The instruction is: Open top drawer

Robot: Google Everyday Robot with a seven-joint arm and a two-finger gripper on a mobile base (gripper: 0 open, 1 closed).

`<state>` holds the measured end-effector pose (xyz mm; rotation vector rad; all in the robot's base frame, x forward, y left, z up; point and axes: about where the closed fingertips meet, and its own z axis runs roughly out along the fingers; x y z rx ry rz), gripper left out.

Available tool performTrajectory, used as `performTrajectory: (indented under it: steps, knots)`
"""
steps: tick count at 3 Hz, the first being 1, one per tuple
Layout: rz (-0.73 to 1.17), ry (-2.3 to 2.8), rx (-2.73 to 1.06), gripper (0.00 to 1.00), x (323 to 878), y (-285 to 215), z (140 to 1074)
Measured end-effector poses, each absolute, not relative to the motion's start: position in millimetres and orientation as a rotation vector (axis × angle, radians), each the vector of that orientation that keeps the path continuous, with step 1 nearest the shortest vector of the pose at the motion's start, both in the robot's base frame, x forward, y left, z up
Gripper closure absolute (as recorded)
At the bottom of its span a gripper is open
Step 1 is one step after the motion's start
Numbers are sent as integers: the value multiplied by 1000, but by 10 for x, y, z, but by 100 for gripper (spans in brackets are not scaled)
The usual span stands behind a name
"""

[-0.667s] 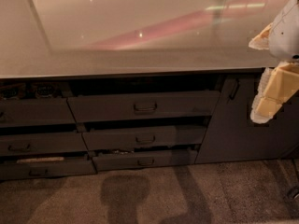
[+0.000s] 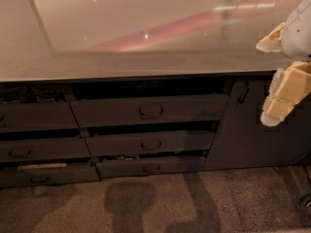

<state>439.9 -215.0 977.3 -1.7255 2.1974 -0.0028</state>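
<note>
Reaching for the top drawer (image 2: 112, 111), just under the counter (image 2: 146, 57) at the centre, you should hook its small loop handle (image 2: 151, 111); the front looks stiff and probably slides with some weight; the gripper (image 2: 265, 81) hangs far right, fingers (image 2: 286, 89) apart, empty.

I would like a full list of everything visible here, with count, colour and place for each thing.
countertop: one, pale grey, glossy, across the top.
top drawer: one, dark grey, centre, directly under the countertop.
lower drawers: two, dark grey, stacked below the top drawer.
left drawers: three, dark grey, stacked at the left edge.
cabinet door: one, dark grey, right of the drawers.
carpet: one, brown, along the bottom.
end effector: one, beige, right edge, before the cabinet door, apart from the top drawer.
</note>
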Motion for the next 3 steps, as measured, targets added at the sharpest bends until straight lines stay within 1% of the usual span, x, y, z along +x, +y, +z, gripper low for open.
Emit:
performTrajectory:
  steps: [2, 3]
  knots:
    - [362, 1971, -1773, 0, 4437, -2059, 9759]
    - [375, 1945, -1761, 0, 4471, -1983, 9791]
